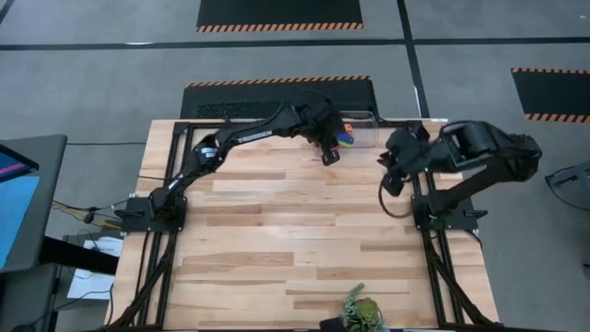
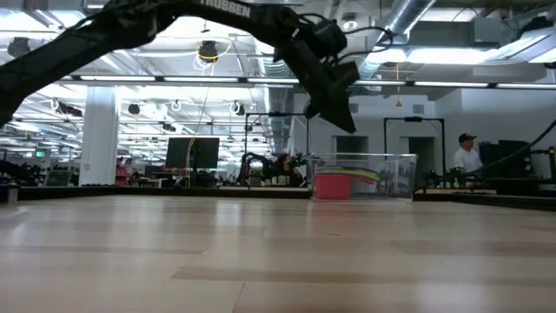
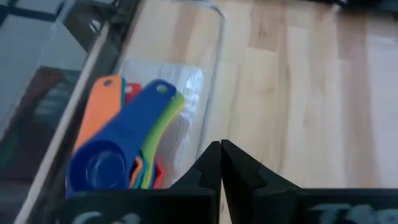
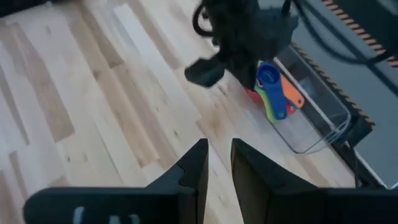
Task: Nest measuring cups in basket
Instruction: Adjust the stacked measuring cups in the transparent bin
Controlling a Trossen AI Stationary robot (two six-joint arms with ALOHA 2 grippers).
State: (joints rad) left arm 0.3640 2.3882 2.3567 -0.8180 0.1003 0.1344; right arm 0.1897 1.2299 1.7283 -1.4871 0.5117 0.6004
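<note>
The measuring cups (image 3: 118, 155) lie nested in one stack on the floor of the clear basket (image 3: 217, 56) at the table's far edge. A dark blue cup is on top, with orange, green, yellow and red below it. In the low view the stack (image 2: 334, 184) shows through the basket wall (image 2: 391, 161). My left gripper (image 3: 221, 155) is shut and empty. It hangs above the table just on the near-left side of the basket (image 1: 364, 118). My right gripper (image 4: 219, 155) hovers to the right of the basket, fingers a little apart, with nothing between them.
A green leafy plant (image 1: 361, 312) stands at the table's near edge. Bare wooden table stretches between it and the basket. A person (image 2: 466, 155) stands in the room beyond the far edge. A screen (image 1: 18, 203) sits off the table's left side.
</note>
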